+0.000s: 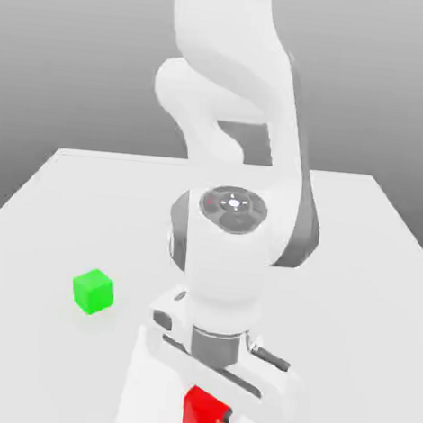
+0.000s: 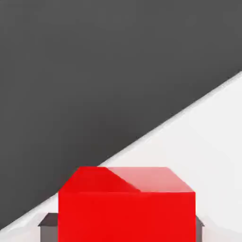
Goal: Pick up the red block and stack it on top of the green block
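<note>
- Where the white table (image 1: 62, 202) spreads, one white arm (image 1: 242, 164) bends down at its near edge, hiding much of the middle.
- One gripper (image 1: 207, 412), jaws narrowed onto the red block (image 1: 205, 411), fingers (image 2: 47, 227) flanking it.
- One green block (image 1: 92, 291) sits apart toward the exterior view's left, unobstructed.
</note>
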